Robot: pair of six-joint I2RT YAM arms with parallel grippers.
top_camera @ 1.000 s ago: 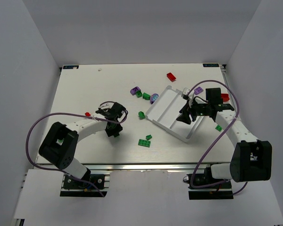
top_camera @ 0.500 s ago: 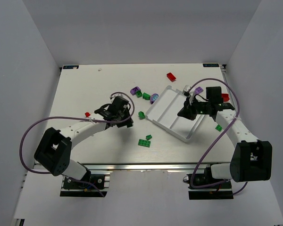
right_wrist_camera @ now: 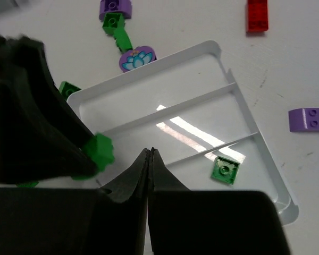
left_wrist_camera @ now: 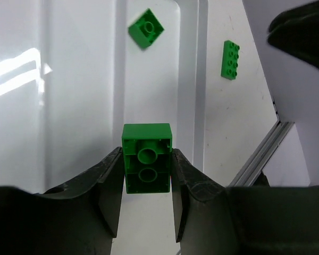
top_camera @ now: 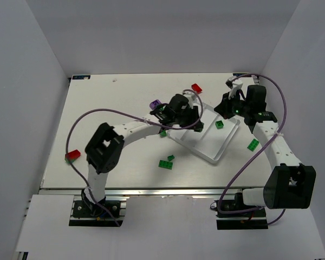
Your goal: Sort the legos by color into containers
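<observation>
My left gripper (left_wrist_camera: pixel 147 154) is shut on a green lego (left_wrist_camera: pixel 147 158) and holds it over the far-left end of the white tray (top_camera: pixel 206 145), above its compartments (left_wrist_camera: pixel 85 106). One small green lego (top_camera: pixel 220 124) lies in the compartment at the tray's far right (right_wrist_camera: pixel 225 170), underside up. My right gripper (right_wrist_camera: pixel 150 151) hovers over the tray's far right edge with its jaws shut on nothing, seen in the top view (top_camera: pixel 226 106). Loose legos lie around: green (top_camera: pixel 165 163), green (top_camera: pixel 253 144), red (top_camera: pixel 196 88), purple (top_camera: pixel 155 104).
A red lego (top_camera: pixel 73 155) sits near the table's left edge under the left arm's cable. A purple lego (right_wrist_camera: pixel 310 119) and a lotus-printed purple piece (right_wrist_camera: pixel 137 58) lie beside the tray. Both arms crowd the tray's far side.
My left arm swung from mid-table to the tray with the green lego. My right gripper rose toward the far right, shut, and a green lego now lies in the tray. The red lego came into view.
</observation>
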